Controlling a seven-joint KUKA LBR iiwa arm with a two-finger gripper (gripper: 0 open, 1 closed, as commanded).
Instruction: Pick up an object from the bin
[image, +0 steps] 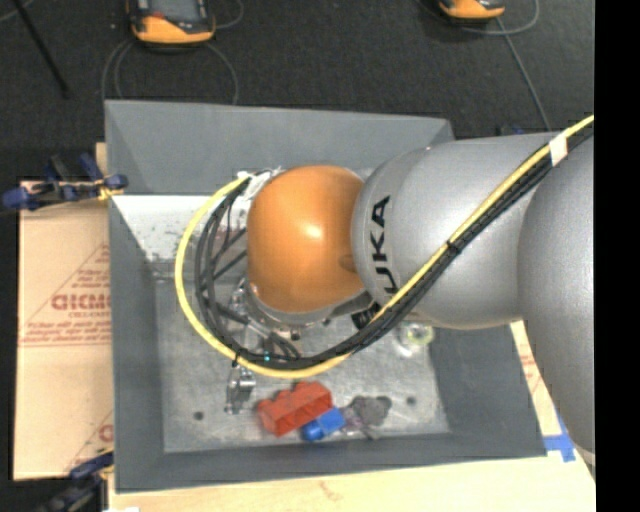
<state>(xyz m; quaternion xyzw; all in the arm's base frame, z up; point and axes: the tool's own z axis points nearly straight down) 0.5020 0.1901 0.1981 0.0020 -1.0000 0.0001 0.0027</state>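
Observation:
My gripper (238, 393) reaches down under the orange cover to the bin floor near the front left. Just to its right lies a red blocky thing (293, 408), apart from the gripper by a small gap. A small blue piece (322, 428) rests against the red thing's right front corner. Further right lies a grey-purple lump (369, 411). Nothing shows held in the gripper.
A pale, clear-looking thing (412, 338) lies at the right side of the bin floor, partly under the arm. The arm, its orange cover and its cables hide the bin's middle and back. The front wall is close in front of the red thing.

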